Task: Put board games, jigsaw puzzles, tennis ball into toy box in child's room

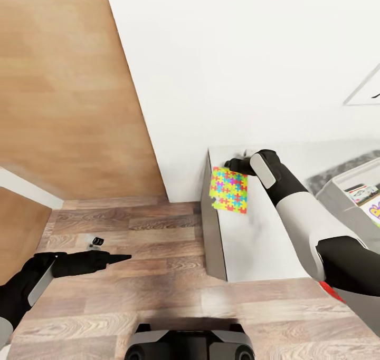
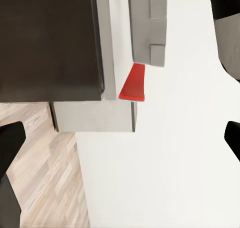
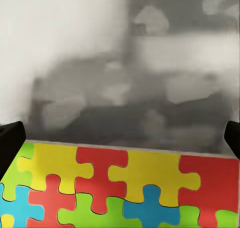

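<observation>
A jigsaw puzzle of bright interlocking pieces lies at the left end of the table. My right gripper is at the puzzle's far edge. In the right wrist view its fingertips stand wide apart, open, with the jigsaw puzzle just beyond them. At the right, the pale grey toy box holds a board game beside another printed box. My left gripper hangs over the wood floor left of the table. It is open with nothing between its fingers.
The white wall rises behind the table, and a wooden door is at the left. A thin red flat thing sticks out at the table's near right edge. The dark cabinet side is in the left wrist view.
</observation>
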Motion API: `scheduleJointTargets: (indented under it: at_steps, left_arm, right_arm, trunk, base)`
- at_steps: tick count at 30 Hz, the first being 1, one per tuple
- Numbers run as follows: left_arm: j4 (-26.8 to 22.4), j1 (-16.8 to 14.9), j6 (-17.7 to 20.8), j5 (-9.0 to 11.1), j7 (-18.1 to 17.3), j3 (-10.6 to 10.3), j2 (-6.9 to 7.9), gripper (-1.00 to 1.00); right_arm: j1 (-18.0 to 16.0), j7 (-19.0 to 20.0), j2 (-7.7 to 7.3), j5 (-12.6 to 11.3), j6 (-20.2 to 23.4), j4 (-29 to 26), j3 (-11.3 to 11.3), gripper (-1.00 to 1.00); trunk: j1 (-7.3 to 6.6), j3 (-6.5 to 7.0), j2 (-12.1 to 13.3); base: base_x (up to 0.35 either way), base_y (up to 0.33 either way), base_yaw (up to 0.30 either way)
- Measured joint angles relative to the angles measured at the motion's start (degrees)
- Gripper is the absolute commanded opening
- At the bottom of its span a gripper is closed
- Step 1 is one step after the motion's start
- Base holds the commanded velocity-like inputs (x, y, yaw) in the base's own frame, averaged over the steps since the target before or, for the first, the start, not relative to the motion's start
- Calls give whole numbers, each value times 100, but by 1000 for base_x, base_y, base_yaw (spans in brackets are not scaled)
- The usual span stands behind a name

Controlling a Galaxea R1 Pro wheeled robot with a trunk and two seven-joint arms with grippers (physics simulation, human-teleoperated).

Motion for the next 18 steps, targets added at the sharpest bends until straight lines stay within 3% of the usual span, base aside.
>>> scheduleJointTargets:
  at_steps: [6, 18]
  left_arm:
    - [1, 0, 0, 0, 0, -2, 0, 100]
    - [1, 0, -6, 0, 0, -2, 1, 100]
  right_arm:
    - [-1, -2, 1, 2, -2, -1, 0, 100]
    - [-1, 6, -14, 0, -1, 0, -3, 100]
  trunk:
    - [-1, 0, 0]
    - [-2, -1, -1]
  base:
    - [-183, 101, 0]
    - [-16, 7, 0]
